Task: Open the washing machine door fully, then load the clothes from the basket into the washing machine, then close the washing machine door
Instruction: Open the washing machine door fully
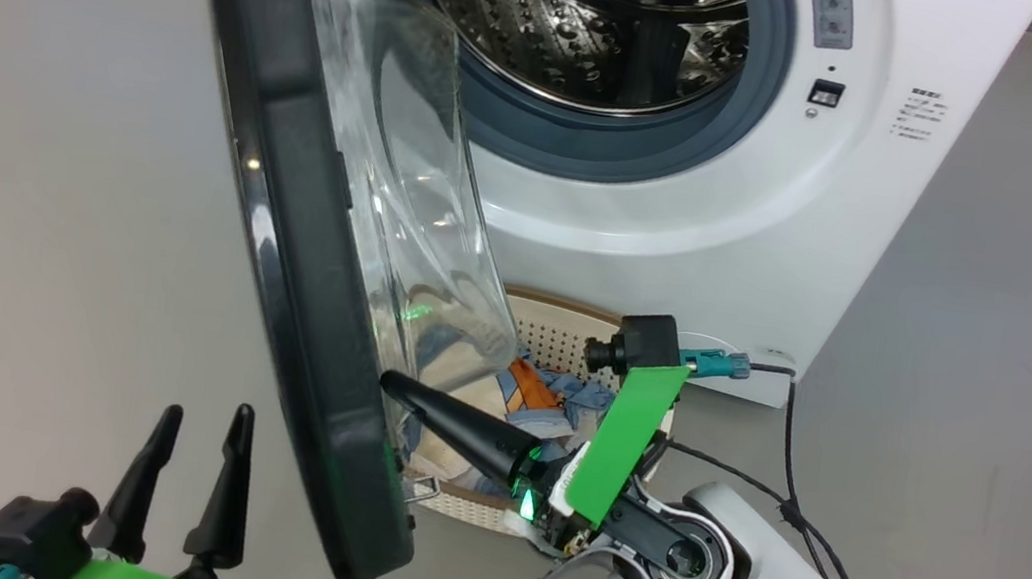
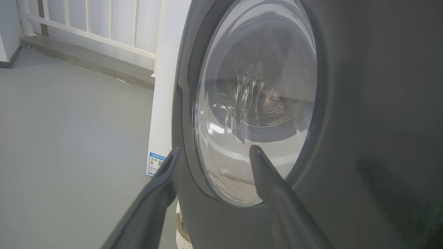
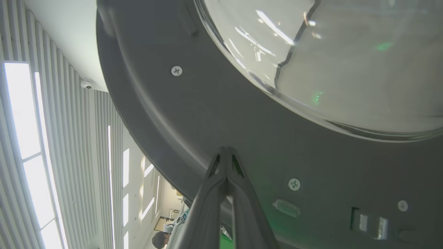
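- Well, the washing machine door [image 1: 302,229] stands swung out from the front, edge-on to me, its wide black rim running down toward the floor [image 1: 39,162].
- Its clear glass bulge [image 1: 408,194] faces the washing machine [image 1: 739,210], whose steel drum [image 1: 573,25] lies open to view inside the grey gasket [image 1: 597,144].
- Low down, the right claw [image 1: 392,383] has its two dark fingers pressed together with nothing between them. The tip is at the door's inner face, just under the glass.
- From that wrist, the right claw [image 3: 225,152] points at the grey inner rim of the door [image 3: 207,114], between two screws [image 3: 177,71]; whether it touches, I cannot tell.
- The basket [image 1: 560,336] sits on the floor right before the machine, partly behind the door's glass.
- The clothes [image 1: 551,401] lie bundled in it, light blue with an orange patch, just beyond the right claw's fingers.
- On the door's other side, the left claw [image 1: 209,411] has its fingers spread apart and empty, pointing upward near the rim's lower end.
- From that wrist, the left claw [image 2: 215,149] looks at the door's glossy outer face [image 2: 363,103], with a blue label sticker [image 2: 155,163] on the machine's white side beyond.
- Black cables [image 1: 788,510] trail along the right arm over the floor.
- A person's head [image 3: 160,239] shows far off under strip lights [image 3: 20,110].
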Motion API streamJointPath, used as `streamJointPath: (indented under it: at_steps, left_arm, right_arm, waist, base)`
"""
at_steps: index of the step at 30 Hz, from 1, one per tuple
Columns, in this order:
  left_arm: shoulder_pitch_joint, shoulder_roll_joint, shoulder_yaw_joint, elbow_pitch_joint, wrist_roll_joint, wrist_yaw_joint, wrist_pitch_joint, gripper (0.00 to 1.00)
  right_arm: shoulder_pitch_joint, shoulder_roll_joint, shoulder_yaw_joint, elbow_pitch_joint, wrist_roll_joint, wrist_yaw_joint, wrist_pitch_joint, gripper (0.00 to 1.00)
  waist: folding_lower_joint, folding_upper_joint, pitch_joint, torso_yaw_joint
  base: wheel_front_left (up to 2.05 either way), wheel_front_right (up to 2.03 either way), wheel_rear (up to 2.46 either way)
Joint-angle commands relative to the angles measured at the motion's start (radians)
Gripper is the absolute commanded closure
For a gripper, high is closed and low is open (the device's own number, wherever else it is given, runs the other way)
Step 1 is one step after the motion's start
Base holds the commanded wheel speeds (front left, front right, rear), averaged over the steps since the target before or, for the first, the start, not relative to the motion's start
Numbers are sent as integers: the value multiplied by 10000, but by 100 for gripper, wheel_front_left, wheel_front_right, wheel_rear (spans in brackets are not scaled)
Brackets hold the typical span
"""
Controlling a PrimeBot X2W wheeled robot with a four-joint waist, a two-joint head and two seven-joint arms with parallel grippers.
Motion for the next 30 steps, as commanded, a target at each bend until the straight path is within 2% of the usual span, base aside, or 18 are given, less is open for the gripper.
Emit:
streamJointPath:
  at_steps: [1,9,12,14,17,18,19,20,22,23,26,30]
  left_arm:
    - [-34,120,389,-219,-32,40,-65,0]
    - [119,120,880,-235,126,44,-65,0]
    - [189,120,1054,-212,243,37,-65,0]
    - [238,120,1203,-209,307,32,-65,0]
    - [303,120,1393,-186,374,23,-65,0]
    - [326,120,1445,-179,398,20,-65,0]
    - [345,120,1498,-169,425,16,-65,0]
    - [361,120,1544,-159,450,13,-65,0]
    - [399,120,1627,-161,495,6,-65,0]
    - [454,120,1714,-166,552,1,-65,0]
    - [559,120,1815,-162,614,-7,-65,0]
    - [693,120,1931,-159,670,-13,-65,0]
  right_arm:
    - [6,331,-61,-299,10,16,-61,100]
    - [267,311,-988,-841,-1191,16,-78,100]
    - [495,74,-1425,-1335,-1880,16,-334,100]
    - [672,-154,-1656,-1717,-2305,16,-641,76]
    - [963,-649,-1896,-2310,-2939,16,-1212,53]
    - [1054,-885,-1894,-2476,-3259,16,-1479,33]
    - [1141,-1147,-1862,-2610,-3628,16,-1816,5]
    - [1248,-1381,-1832,-2705,-3924,16,-2200,0]
    - [1405,-1891,-1721,-2830,-4531,16,-3004,0]
    - [1543,-2404,-1554,-2780,-5188,16,-3972,0]
    - [1764,-3101,-1319,-2472,-5959,16,-5348,0]
    - [1984,-3592,-1235,-2087,-6637,16,-6017,0]
  waist:
    - [0,0,-72,-118]
    - [0,0,-233,-687]
    - [0,0,-279,-855]
    - [0,0,-297,-964]
    - [0,0,-336,-1071]
    - [0,0,-348,-1103]
    - [0,0,-360,-1132]
    - [0,0,-374,-1157]
    - [0,0,-395,-1220]
    - [0,0,-429,-1310]
    - [0,0,-506,-1439]
    - [0,0,-595,-1608]
  base:
    - [0,0,0]
    - [0,0,0]
    - [0,0,0]
    - [0,0,0]
    - [0,0,0]
    - [0,0,0]
    - [0,0,0]
    - [0,0,0]
    - [0,0,0]
    - [0,0,0]
    - [0,0,0]
    - [0,0,0]
